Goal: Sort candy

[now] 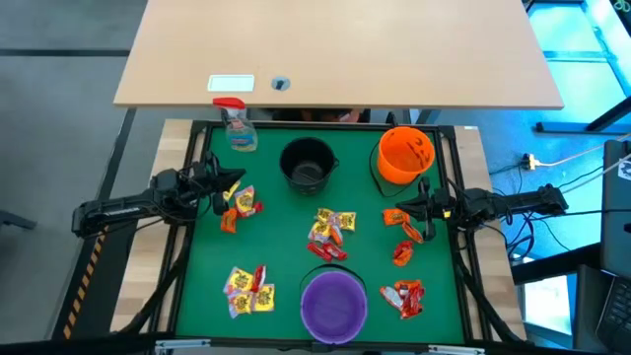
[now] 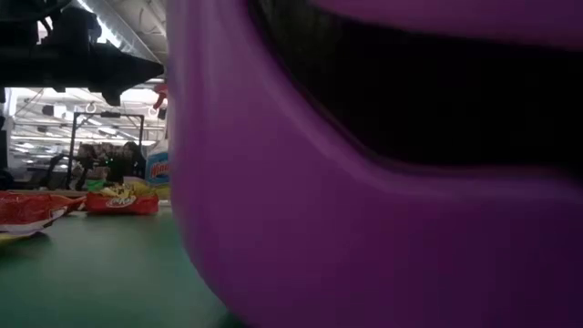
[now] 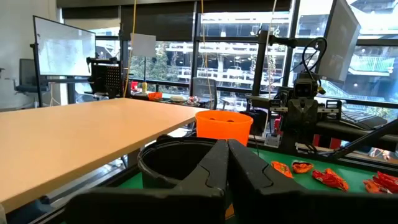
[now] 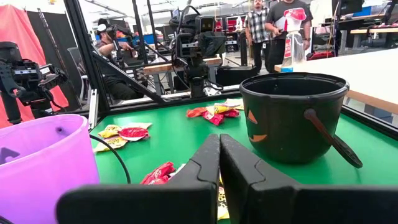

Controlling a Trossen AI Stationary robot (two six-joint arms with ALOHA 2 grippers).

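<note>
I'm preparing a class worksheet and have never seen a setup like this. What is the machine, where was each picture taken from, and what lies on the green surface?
Two dark robot arms work at a green table. One picture looks straight down, one sits at table height, two ride on the wrists. The left gripper and right gripper are shut and seem to hold nothing. On the table: a black bucket, an orange bucket, a purple bowl, a spray bottle and scattered candy. The purple bowl fills the table-height picture.

Landmark: black bucket (image 1: 308,164).
Right of it: orange bucket (image 1: 405,154), narrow gap between.
Left of it: spray bottle (image 1: 237,124).
In front: candy pile (image 1: 330,233), then purple bowl (image 1: 333,303).
Front-left: candy packets.
</note>
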